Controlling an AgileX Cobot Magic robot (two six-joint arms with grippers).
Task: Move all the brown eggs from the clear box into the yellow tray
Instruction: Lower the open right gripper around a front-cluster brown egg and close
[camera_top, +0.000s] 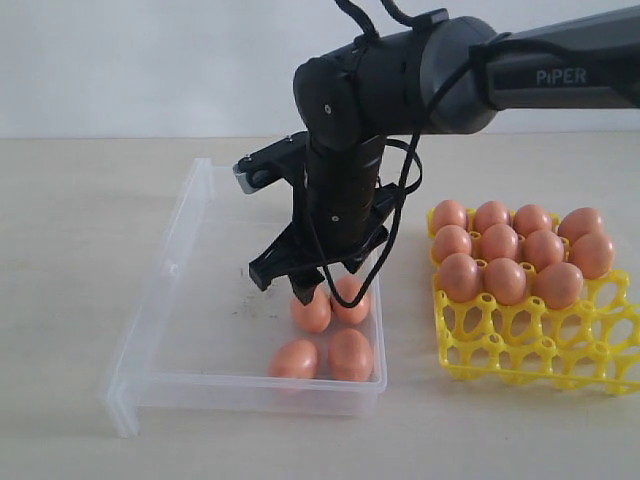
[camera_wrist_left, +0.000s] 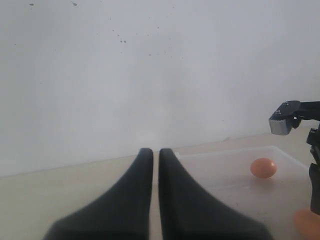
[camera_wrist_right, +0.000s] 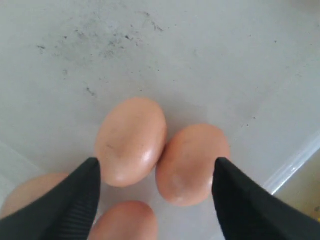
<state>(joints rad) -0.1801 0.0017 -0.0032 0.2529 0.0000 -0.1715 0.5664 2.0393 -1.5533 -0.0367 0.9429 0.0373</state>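
Several brown eggs (camera_top: 311, 312) lie in the near right corner of the clear box (camera_top: 180, 250). Several more fill the far cups of the yellow tray (camera_top: 540, 350) on the right. My right gripper (camera_top: 325, 288) points down into the box, just above two touching eggs. In the right wrist view it (camera_wrist_right: 156, 165) is open. Both eggs, one (camera_wrist_right: 131, 141) and the other (camera_wrist_right: 192, 162), show between its fingertips, which touch neither. My left gripper (camera_wrist_left: 156, 152) is shut on nothing, high beside the box, with an egg (camera_wrist_left: 263, 168) farther off.
The right arm (camera_top: 400, 80) hangs over the right side of the box. The near rows of tray cups (camera_top: 590, 365) hold nothing. Dark specks (camera_wrist_right: 95, 40) mark the box floor. The box's near wall (camera_top: 260, 392) stands close to the front eggs.
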